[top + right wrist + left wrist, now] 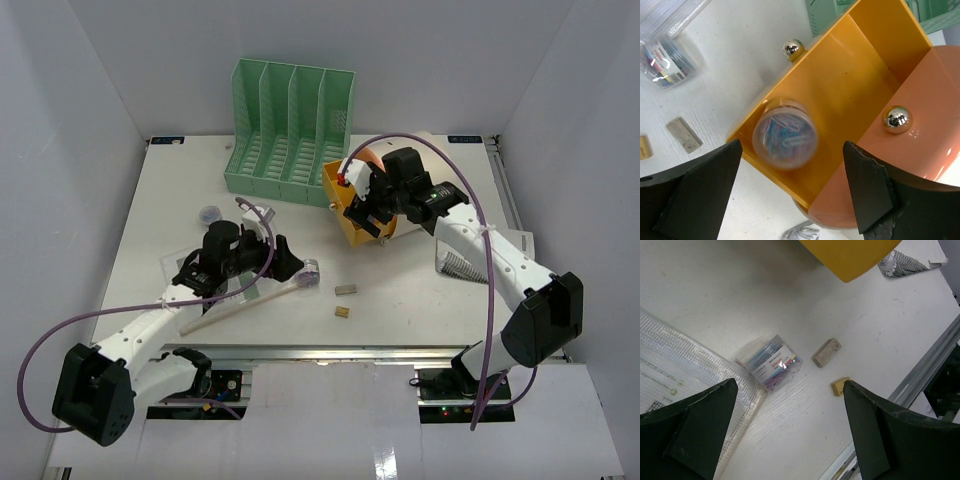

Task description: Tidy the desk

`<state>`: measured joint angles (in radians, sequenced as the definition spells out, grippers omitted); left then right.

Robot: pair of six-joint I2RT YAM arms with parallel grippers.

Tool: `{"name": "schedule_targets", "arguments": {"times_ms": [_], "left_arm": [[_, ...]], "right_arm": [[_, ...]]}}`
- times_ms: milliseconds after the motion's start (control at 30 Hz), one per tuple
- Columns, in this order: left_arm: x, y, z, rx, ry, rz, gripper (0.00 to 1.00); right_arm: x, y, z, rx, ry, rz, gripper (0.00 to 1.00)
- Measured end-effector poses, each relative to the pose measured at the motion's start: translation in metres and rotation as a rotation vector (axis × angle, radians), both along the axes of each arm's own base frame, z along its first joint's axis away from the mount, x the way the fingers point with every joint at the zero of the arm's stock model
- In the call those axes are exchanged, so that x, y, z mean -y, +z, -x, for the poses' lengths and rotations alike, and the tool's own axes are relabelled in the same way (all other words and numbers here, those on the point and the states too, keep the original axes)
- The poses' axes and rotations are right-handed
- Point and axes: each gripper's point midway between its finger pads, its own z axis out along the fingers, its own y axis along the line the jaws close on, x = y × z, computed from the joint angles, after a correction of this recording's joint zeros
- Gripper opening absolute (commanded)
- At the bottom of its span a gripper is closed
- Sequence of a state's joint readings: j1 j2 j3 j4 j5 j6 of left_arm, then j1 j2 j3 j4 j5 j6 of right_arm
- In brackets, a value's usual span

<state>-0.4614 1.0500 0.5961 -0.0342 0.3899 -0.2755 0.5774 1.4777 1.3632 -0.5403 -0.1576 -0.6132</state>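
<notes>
The white desk (420, 300) holds scattered items. My left gripper (278, 256) is open and empty, hovering over the desk (805, 305) just short of a clear tub of paper clips (775, 362) that lies on its side; the tub also shows in the top view (310, 270). My right gripper (366, 206) is open over a pulled-out yellow drawer (850, 65). A second clear tub of paper clips (785, 134) sits inside that drawer between my fingers, slightly blurred, with neither finger touching it.
A green file rack (290, 130) stands at the back. A grey eraser (346, 290) and a yellow eraser (342, 312) lie near the front rail. A clear plastic folder (685, 370) lies under my left arm. Crumpled paper (458, 262) is at the right. An orange drawer (920, 100) adjoins the yellow one.
</notes>
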Motion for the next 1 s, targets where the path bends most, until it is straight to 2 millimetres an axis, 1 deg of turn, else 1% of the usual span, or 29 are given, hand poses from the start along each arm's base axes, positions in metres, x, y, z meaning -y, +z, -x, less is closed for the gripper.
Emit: {"name": "schedule_targets", "arguments": {"times_ms": [133, 200, 300, 400, 467, 500, 567, 633, 700, 733, 800, 933, 1000], "left_arm": [[0.01, -0.006, -0.009, -0.065, 0.009, 0.011, 0.98], [0.015, -0.009, -0.011, -0.089, 0.015, 0.009, 0.98], [0.027, -0.012, -0.016, -0.122, 0.024, -0.015, 0.98], [0.043, -0.015, -0.024, -0.141, 0.039, -0.055, 0.95], [0.052, -0.021, -0.028, -0.158, 0.064, -0.096, 0.95], [0.055, -0.027, -0.03, -0.171, 0.085, -0.128, 0.93], [0.062, -0.04, -0.038, -0.201, 0.131, -0.2, 0.92], [0.065, -0.054, -0.046, -0.239, 0.188, -0.279, 0.91], [0.062, -0.065, -0.051, -0.27, 0.256, -0.351, 0.86], [0.059, -0.07, -0.053, -0.281, 0.292, -0.383, 0.82], [0.049, -0.077, -0.054, -0.298, 0.362, -0.443, 0.79], [0.03, -0.08, -0.051, -0.322, 0.493, -0.533, 0.78], [0.028, -0.081, -0.049, -0.328, 0.531, -0.555, 0.79]], "right_arm": [[0.001, 0.009, 0.006, 0.005, 0.008, -0.016, 0.9], [0.001, 0.019, 0.01, 0.018, 0.016, -0.035, 0.9], [0.003, 0.04, 0.022, 0.046, 0.036, -0.077, 0.9], [0.01, 0.067, 0.038, 0.098, 0.061, -0.139, 0.9], [0.019, 0.083, 0.048, 0.151, 0.079, -0.207, 0.9], [0.027, 0.083, 0.054, 0.163, 0.082, -0.231, 0.9], [0.048, 0.072, 0.068, 0.17, 0.071, -0.263, 0.9], [0.061, 0.051, 0.08, 0.137, 0.064, -0.283, 0.9], [0.068, 0.036, 0.088, 0.113, 0.065, -0.313, 0.9], [0.073, 0.028, 0.091, 0.1, 0.057, -0.325, 0.9], [0.081, 0.016, 0.094, 0.079, 0.036, -0.341, 0.9], [0.089, 0.006, 0.099, 0.074, 0.023, -0.384, 0.9], [0.092, 0.003, 0.099, 0.079, 0.021, -0.409, 0.9]]}}
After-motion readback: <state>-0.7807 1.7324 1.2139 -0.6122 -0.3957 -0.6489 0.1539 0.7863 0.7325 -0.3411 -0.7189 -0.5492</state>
